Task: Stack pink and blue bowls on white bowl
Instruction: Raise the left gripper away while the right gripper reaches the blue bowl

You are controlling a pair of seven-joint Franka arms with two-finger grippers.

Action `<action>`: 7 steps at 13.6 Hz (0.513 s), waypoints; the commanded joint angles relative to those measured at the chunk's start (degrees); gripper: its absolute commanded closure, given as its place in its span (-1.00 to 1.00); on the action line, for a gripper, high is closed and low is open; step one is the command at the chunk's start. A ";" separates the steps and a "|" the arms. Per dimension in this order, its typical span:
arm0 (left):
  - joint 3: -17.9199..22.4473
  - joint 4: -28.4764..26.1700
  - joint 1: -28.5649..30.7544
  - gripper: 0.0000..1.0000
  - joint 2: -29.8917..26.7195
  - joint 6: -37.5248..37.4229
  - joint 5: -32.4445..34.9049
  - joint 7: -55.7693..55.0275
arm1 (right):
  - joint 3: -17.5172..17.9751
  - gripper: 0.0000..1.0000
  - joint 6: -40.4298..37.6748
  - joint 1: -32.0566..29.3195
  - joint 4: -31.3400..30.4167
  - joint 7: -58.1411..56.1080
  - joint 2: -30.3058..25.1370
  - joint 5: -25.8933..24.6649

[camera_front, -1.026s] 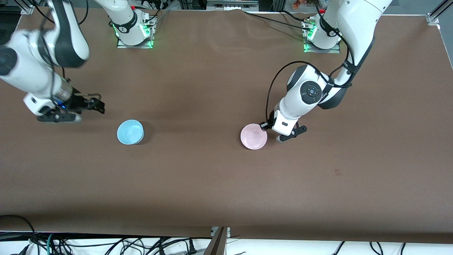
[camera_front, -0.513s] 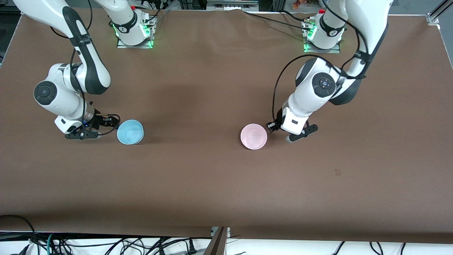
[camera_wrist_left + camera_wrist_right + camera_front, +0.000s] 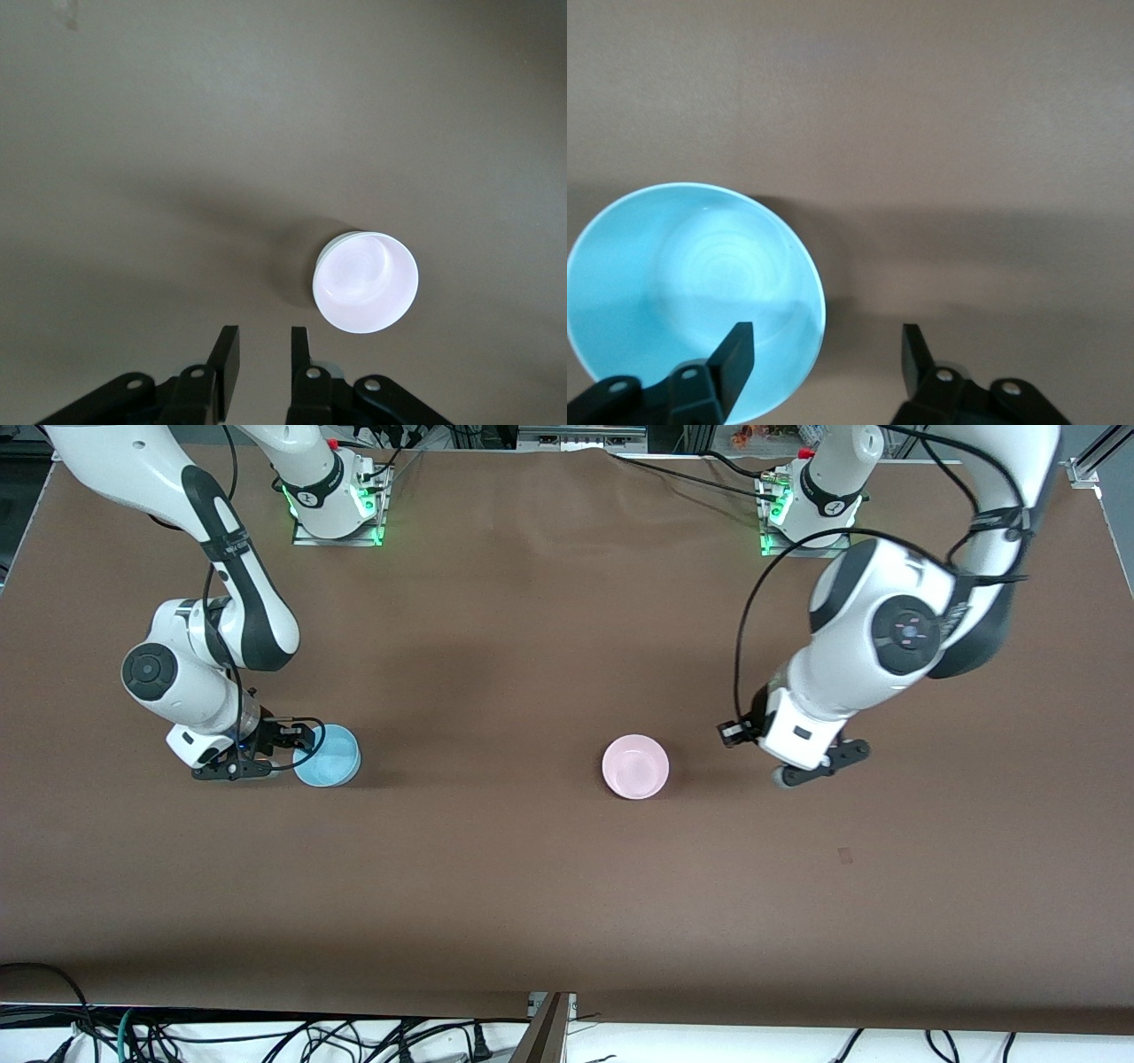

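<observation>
The light blue bowl stands on the table toward the right arm's end. My right gripper is open at its rim. In the right wrist view one finger is over the blue bowl's inside and the other is outside, so my right gripper straddles the rim. The pale pink bowl stands mid-table and also shows in the left wrist view, with a thin pale edge along one side. My left gripper is narrowly open, empty and apart from it. No separate white bowl shows.
The brown table top is bare around both bowls. The arm bases stand along the table edge farthest from the front camera. Cables hang below the table's edge nearest that camera.
My right arm has swung in and brought its gripper to the blue bowl's rim. My left gripper has drawn away from the pink bowl's rim toward the left arm's end.
</observation>
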 commanded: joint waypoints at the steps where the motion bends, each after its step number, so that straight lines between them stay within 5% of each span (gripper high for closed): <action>1: -0.19 4.48 2.71 0.39 0.25 -6.38 0.88 6.47 | 0.03 -0.19 0.50 0.06 0.71 -0.01 0.75 0.75; 7: -0.19 7.66 9.21 0.39 -3.08 -11.85 5.88 21.77 | 0.21 0.26 0.59 0.06 1.33 0.17 1.54 1.37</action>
